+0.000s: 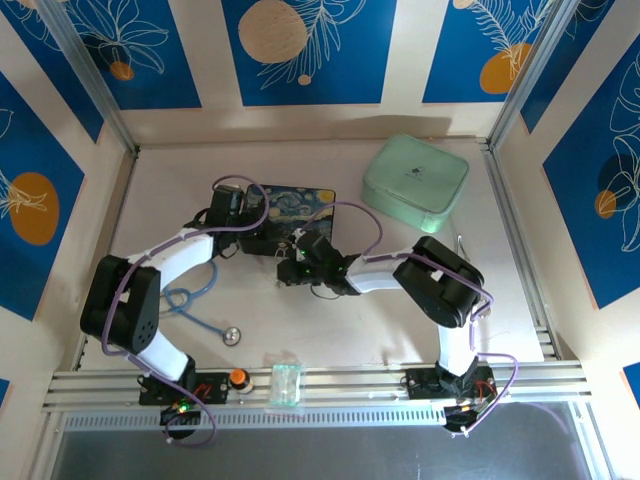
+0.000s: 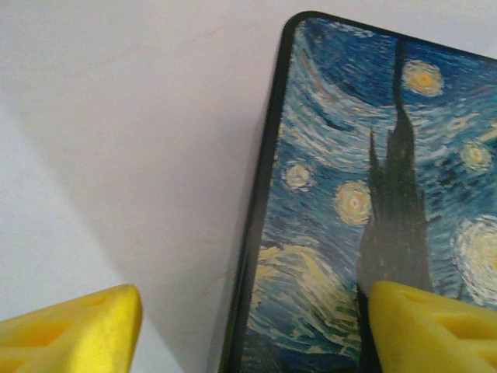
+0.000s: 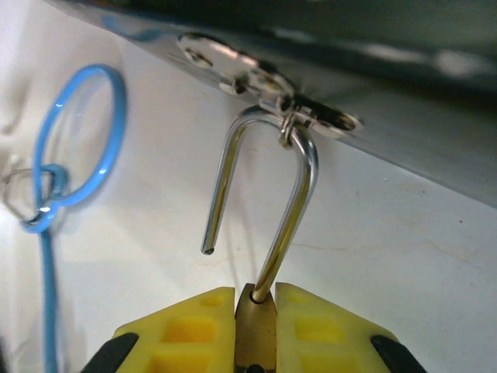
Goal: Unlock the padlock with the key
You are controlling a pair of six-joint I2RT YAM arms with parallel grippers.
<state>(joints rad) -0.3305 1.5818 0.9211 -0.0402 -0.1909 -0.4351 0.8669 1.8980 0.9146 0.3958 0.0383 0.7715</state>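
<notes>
Right gripper (image 3: 256,301) on the job: pinched the padlock (image 3: 255,334) by its brass body, yellow fingers (image 3: 190,330) pressed against both sides. Held it just off the near edge of the tin (image 1: 305,205), around the middle of the table (image 1: 330,340).

Lay with its long axis running straight away from the fingertips toward the tin's side, body at the gripper and shackle (image 3: 299,194) at the far end. Hung by the bend of that shackle from a small ring on the clasp (image 3: 264,78). Showed one leg seated in the body and the other free in the air, its cut end clear of the brass, on the left in the wrist view. Looked, on that evidence, already sprung rather than locked.

Left gripper (image 2: 256,303) in support: hovered spread wide over the tin's left edge, one finger above bare table, the other above the painted lid (image 2: 373,179), touching nothing that could be made out.

Judged the right arm the nearer by far, being on the lock itself. Judged too that the next move turned on the hooked bend: called for feeding the free leg back out through the ring, not for a straight pull along the axis, which would likely have dragged the tin toward the near edge. Left blue tubing (image 3: 78,132) looped on the table to the lock's left, near but apart.
</notes>
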